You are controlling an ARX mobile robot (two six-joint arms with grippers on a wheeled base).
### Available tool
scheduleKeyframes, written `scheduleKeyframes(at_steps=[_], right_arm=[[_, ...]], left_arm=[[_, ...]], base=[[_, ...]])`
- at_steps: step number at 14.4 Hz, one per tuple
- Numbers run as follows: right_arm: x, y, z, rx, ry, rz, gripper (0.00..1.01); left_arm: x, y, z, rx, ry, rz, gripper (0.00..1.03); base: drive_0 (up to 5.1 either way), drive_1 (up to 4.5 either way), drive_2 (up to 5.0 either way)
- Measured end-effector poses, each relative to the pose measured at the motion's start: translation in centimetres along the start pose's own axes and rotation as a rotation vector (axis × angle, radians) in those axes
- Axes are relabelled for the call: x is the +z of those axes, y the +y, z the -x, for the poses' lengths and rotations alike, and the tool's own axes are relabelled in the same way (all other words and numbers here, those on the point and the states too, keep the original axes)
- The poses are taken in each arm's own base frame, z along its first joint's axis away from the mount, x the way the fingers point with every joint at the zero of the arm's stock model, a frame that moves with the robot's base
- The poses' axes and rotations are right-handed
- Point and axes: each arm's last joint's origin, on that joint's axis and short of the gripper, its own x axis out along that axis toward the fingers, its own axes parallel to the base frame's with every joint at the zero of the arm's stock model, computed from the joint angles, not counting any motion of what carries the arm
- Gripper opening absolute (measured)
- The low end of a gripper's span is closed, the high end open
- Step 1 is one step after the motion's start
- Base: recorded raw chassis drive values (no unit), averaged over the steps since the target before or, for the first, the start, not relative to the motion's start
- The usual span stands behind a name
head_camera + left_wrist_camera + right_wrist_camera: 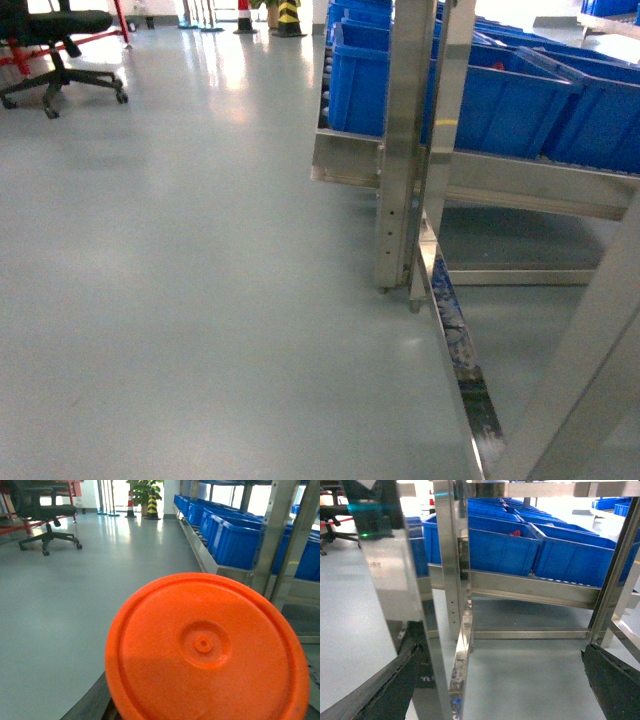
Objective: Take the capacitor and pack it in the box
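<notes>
The capacitor (205,645) fills the lower left wrist view as a large orange round face with a small centre dimple, held up above the floor. My left gripper (200,707) is shut on it. Only one dark finger (95,705) shows at its lower left edge, and the rest of the jaws are hidden behind the orange face. In the right wrist view my right gripper (495,690) is open, with grey floor and part of a steel rack between its dark fingers (615,680). A steel rack post (447,580) stands close by its left finger. The box is out of view. Neither gripper shows in the head view.
A steel rack (410,150) with a row of big blue bins (500,100) stands at the right, its low rail (455,340) running toward me. Grey floor (170,280) spreads to the left. A black office chair (60,50) and striped cones (288,15) stand far back.
</notes>
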Motion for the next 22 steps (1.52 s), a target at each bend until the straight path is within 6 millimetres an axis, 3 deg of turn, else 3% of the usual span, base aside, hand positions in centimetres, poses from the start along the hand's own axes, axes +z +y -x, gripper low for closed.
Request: scheduleKeyframes(at_steps=[22], right_arm=[[-0.02,0.0,0.0,0.0,0.002,0.0,0.98]], left_arm=[[-0.02,0.0,0.0,0.0,0.002,0.0,0.44]], base=[[-4.8,2.53,2.5]])
